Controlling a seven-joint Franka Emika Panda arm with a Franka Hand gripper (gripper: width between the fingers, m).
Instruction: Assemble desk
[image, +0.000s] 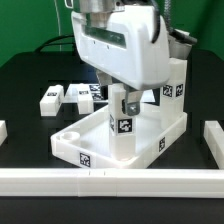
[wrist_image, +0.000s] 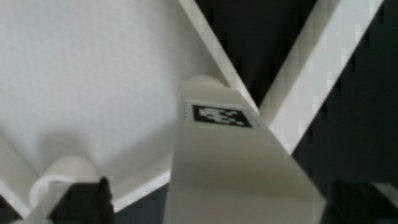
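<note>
Centrally on the black tabletop (image: 30, 70) sits the white desk top (image: 70, 146), a shallow tray with a raised rim, turned cornerwise to the exterior view. An upright leg (image: 124, 138) stands inside the tray at its nearest corner, with a black-and-white tag on its face. The white arm (image: 125, 45) hangs directly over it and hides only a little of the tray's far side from the exterior view. The tool (image: 122, 101) is down around the top of that leg with its jaws spread wide. In the wrist view the two dark fingers (wrist_image: 89, 200) flank the leg with a clear gap on each side, gripping nothing. A second leg (image: 174, 92) rises at the tray's far corner, toward the exterior view's right; whether it is seated there or merely stands behind is hard to tell. To the exterior view's left, apart from the tray, a loose leg (image: 52, 99) lies flat, and another loose leg (image: 86, 93) lies just beside it. A long white border rail (image: 100, 182) runs across the front, near the tray's closest corner.
</note>
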